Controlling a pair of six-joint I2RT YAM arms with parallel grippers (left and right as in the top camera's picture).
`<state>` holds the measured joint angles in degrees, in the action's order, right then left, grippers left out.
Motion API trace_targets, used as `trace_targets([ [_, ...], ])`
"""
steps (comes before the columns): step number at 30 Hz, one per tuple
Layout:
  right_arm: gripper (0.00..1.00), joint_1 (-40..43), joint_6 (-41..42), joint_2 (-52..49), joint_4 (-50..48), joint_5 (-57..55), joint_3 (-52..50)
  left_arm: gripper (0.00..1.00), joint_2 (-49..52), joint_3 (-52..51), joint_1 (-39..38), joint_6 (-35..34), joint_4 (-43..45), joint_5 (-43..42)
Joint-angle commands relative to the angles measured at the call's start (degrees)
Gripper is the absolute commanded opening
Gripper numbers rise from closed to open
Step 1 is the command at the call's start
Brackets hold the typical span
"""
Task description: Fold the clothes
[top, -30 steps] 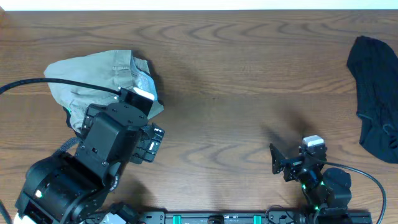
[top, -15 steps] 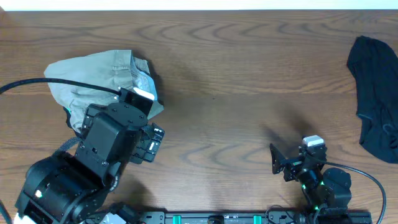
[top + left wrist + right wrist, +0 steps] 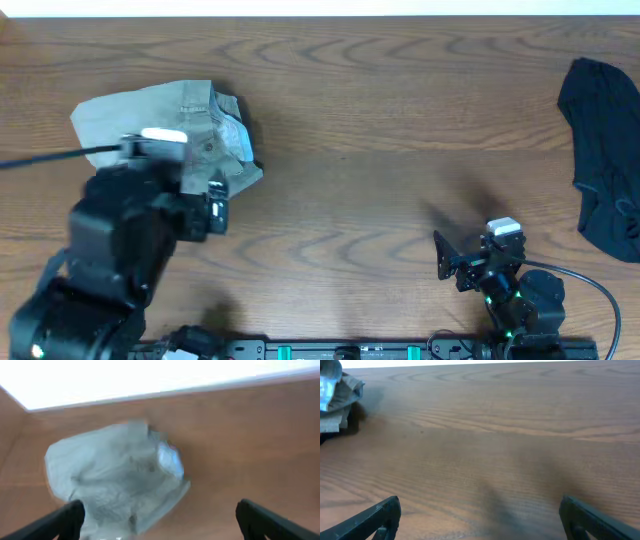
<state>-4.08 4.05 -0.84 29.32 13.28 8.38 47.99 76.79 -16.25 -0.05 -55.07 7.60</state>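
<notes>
The pale grey-green shorts lie crumpled at the table's far left, with a bluish-white patch on their right side. In the left wrist view the shorts fill the middle, blurred by motion. My left gripper hangs open just short of their near edge, its left finger over the cloth and its right finger over bare wood. A black garment lies bunched at the far right edge. My right gripper stands open above bare table near the front, far from both garments. No striped top shows.
The left arm's body covers the shorts' near-left part from above. A corner of the shorts shows at the right wrist view's upper left. The table's far edge meets a white strip.
My left arm has swung left and away from the front, bringing its wrist over the shorts' near edge. The right arm and both garments have not moved.
</notes>
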Motion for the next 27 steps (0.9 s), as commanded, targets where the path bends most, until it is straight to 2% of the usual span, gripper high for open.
trace_targets([
  [1,0.99,0.3,0.2,0.5,0.0,0.3,-0.3,0.98,-6.3,-8.9,4.8,1.3,6.7,-9.4],
  [7,0.99,0.3,0.2,0.5,0.0,0.3,-0.3,0.98,-19.8,-28.0,11.3,1.5,19.5,-13.0],
  [17,0.99,0.3,0.2,0.5,0.0,0.3,-0.3,0.98,-41.1,-47.9,14.2,1.5,22.8,-13.2],
  [22,0.99,0.3,0.2,0.5,0.0,0.3,-0.3,0.98,-47.3,-54.9,14.8,1.4,25.6,-13.2],
  [27,0.99,0.3,0.2,0.5,0.0,0.3,-0.3,0.98,-47.9,-62.3,14.8,1.4,29.7,-14.4],
])
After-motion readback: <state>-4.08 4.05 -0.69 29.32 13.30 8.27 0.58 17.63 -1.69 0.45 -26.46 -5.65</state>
